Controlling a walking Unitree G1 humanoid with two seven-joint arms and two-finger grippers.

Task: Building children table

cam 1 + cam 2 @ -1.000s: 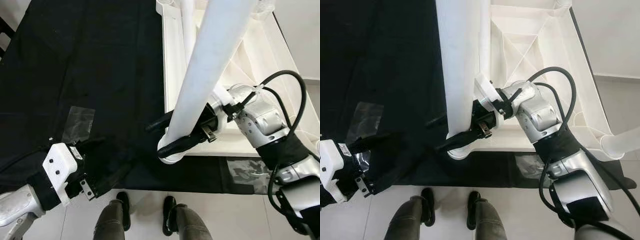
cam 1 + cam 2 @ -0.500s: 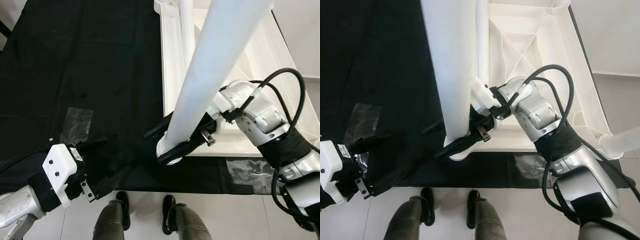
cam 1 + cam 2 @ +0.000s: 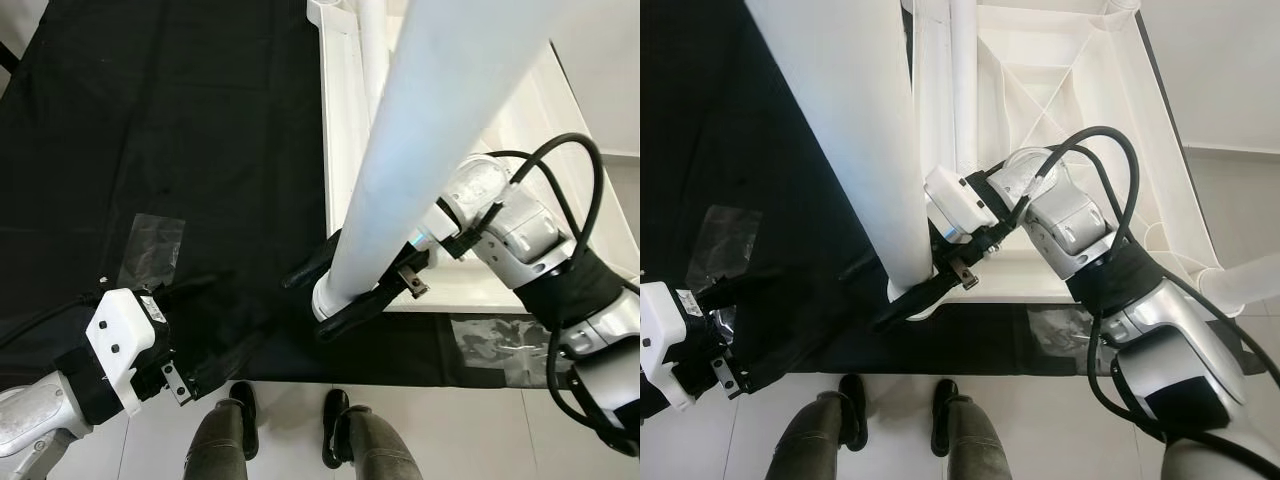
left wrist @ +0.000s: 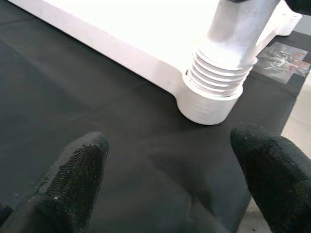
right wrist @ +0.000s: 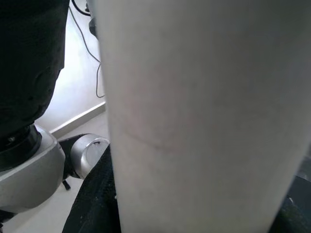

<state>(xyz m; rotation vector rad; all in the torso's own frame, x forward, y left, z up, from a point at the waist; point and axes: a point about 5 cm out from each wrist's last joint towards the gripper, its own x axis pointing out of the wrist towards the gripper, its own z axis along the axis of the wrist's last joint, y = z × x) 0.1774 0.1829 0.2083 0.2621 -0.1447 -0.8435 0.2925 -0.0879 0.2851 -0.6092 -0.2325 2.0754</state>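
White table leg (image 3: 420, 150) stood upright at the near corner of the overturned white tabletop (image 3: 1060, 90) on a black cloth (image 3: 180, 130), right gripper (image 3: 345, 290) clamped round its lower end, left gripper (image 4: 170, 179) low over the cloth nearby, fingers (image 4: 73, 170) spread apart, holding nothing

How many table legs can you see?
3. One leg is held by the right end effector at the near corner of the tabletop. One thinner-looking leg lies behind it. One leg pokes in at the right. Others may be hidden.
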